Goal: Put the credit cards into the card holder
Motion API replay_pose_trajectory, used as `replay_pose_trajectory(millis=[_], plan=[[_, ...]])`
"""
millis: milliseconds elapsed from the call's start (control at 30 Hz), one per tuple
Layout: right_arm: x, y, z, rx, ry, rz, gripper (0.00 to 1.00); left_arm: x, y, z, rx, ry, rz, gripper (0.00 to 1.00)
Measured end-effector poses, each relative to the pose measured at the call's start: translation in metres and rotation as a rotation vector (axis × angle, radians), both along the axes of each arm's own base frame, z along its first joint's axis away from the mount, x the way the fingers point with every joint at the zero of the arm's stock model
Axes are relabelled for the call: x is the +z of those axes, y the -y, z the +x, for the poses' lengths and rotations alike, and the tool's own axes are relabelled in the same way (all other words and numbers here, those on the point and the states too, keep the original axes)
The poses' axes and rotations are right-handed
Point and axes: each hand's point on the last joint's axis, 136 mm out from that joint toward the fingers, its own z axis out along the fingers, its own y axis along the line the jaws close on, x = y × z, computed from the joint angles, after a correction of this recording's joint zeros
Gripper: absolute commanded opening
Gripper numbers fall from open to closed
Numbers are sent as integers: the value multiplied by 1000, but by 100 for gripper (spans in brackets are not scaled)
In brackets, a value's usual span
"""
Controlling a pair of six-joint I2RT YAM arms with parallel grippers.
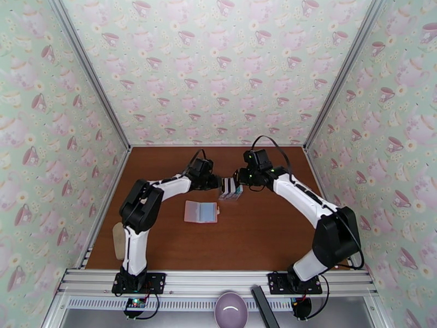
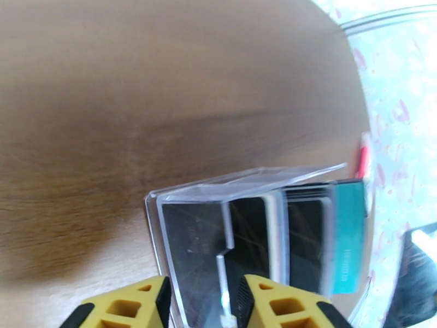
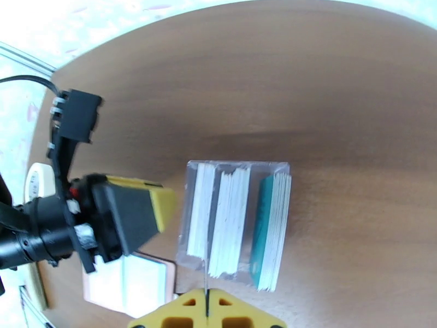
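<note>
The credit cards [image 3: 226,220] stand in packs inside a small clear rack [image 1: 230,188] at mid-table; dark card faces [image 2: 306,241] and a teal one [image 2: 347,236] show through its wall. The card holder [image 1: 201,211], a pink wallet, lies open and flat just in front of the rack, with its corner [image 3: 128,285] also visible. My left gripper [image 2: 205,304] is open at the rack's left end, its yellow fingers either side of a clear divider. My right gripper [image 3: 207,304] is shut at the rack's right end on a thin edge, seemingly a card seen edge-on.
A beige object [image 1: 118,240] lies at the table's left edge, and a tape roll [image 3: 39,181] sits near it. A purple bowl [image 1: 230,311] and a black bar [image 1: 265,312] rest on the front shelf. Patterned walls close in three sides.
</note>
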Motion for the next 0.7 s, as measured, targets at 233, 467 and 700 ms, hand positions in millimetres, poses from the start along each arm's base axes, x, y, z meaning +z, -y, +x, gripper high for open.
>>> replay_pose_trajectory(millis=[233, 467, 700], plan=[[10, -20, -25, -3, 10, 135, 4, 63, -22, -13, 21, 97, -12, 41], [9, -66, -60, 37, 8, 278, 3, 60, -61, -57, 21, 90, 105, 40], [3, -115, -88, 104, -3, 366, 3, 17, -108, -115, 43, 1, 222, 40]])
